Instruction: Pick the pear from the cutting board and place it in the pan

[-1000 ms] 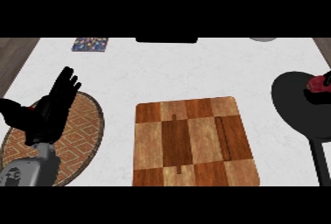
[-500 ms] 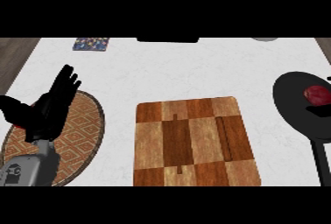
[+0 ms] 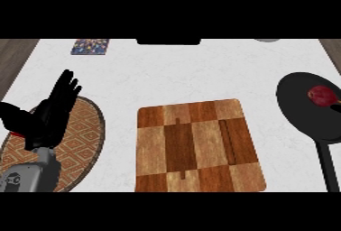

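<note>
You have the pear (image 3: 324,94), reddish in colour, lying inside the black pan (image 3: 303,119) at the right edge of the frame. It sits in the pan's upper part, close to the rim on the far right. The pan's long handle (image 3: 326,167) runs down toward the lower right corner.

The wooden cutting board (image 3: 196,146) lies flat on the white tabletop (image 3: 200,72), in the centre and lower middle of the frame, just left of the pan and well apart from the pear.

Your left hand (image 3: 47,122) shows at the left edge, over a woven round mat (image 3: 83,135). Its fingers (image 3: 64,88) are straight and pointing up, the thumb spread out to the left, and it holds nothing.

Along the top edge you can see a small patterned square (image 3: 90,46) at upper left and a dark object (image 3: 168,41) at top centre.
</note>
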Motion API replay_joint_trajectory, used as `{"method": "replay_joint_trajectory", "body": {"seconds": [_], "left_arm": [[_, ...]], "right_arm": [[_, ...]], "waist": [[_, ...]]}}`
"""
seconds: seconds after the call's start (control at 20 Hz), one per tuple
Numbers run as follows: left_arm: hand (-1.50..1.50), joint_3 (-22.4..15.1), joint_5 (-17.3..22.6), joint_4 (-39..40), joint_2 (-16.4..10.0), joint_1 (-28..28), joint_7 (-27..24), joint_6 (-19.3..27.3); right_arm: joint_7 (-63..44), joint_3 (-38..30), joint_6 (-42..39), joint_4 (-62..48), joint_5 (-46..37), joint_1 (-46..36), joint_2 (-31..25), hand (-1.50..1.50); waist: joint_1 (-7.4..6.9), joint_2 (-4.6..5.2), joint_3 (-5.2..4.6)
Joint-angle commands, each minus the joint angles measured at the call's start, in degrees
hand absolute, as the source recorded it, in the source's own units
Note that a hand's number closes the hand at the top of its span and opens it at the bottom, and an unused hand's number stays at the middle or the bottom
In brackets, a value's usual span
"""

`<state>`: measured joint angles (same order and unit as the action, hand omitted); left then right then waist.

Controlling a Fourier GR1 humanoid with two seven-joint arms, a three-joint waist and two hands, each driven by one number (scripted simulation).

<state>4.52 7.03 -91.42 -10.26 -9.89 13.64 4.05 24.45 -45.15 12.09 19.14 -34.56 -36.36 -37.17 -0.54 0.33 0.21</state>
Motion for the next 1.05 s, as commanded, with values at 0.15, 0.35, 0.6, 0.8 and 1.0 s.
{"method": "replay_joint_trajectory", "body": {"seconds": [0.15, 0.35, 0.6, 0.8, 1.0], "left_arm": [[0.0, 0.72, -1.15, 1.15, 0.02, 1.62, -2.42, 0.4], [0.0, 2.16, 1.96, -1.52, -1.91, 0.77, 2.25, -1.66], [0.0, 0.78, 0.07, -2.72, -0.19, 1.79, 2.2, -0.26], [0.0, 0.92, -0.21, -3.45, 0.44, 2.99, 1.46, -0.39], [0.0, 1.68, 0.0, 1.24, 0.83, 1.25, -0.91, -1.49]], "right_arm": [[8.71, -9.28, -14.76, -0.47, 12.34, 7.45, -5.9, -1.5], [13.6, -11.86, -27.56, -1.45, 16.98, 13.93, -8.49, -1.5], [18.06, -10.43, -33.92, 1.84, 19.87, 22.36, -8.95, -1.5], [20.9, -9.41, -32.44, 3.05, 22.44, 26.72, -6.91, -1.5], [16.33, -8.31, -33.7, 12.35, 27.01, 30.4, -4.38, -1.5]], "waist": [[1.04, -0.31, -0.12], [1.23, -0.43, -0.12], [0.83, -0.42, -0.2], [0.58, -0.35, -0.18], [0.94, -0.42, -0.28]]}}
